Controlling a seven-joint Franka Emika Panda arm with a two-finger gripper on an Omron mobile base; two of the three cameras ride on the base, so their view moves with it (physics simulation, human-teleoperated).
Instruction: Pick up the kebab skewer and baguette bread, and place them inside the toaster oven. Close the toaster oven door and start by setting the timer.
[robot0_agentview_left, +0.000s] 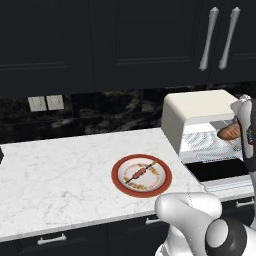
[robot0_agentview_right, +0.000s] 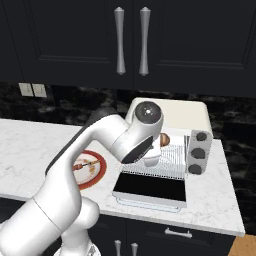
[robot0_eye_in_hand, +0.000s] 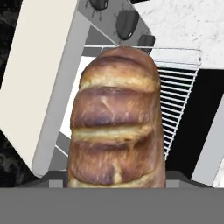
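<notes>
Bread (robot0_eye_in_hand: 117, 118) fills my grip, my fingers pinching it over the rack (robot0_eye_in_hand: 177, 94) at the oven's (robot0_agentview_left: 197, 111) open mouth. Skewer (robot0_agentview_left: 140, 172) lies mid-plate (robot0_agentview_left: 120, 184), near the counter's (robot0_agentview_left: 55, 170) front edge.

A: You have a golden-brown baguette bread (robot0_eye_in_hand: 116, 122) with darker crust bands, and a cream-white toaster oven (robot0_agentview_left: 197, 112) with dark knobs (robot0_agentview_right: 198, 153).

B: And your plate (robot0_agentview_left: 120, 179)?

A: Red rim, pale patterned middle, on a white grey-veined marble desk (robot0_agentview_left: 55, 175) under black cabinets (robot0_agentview_left: 100, 40).
</notes>
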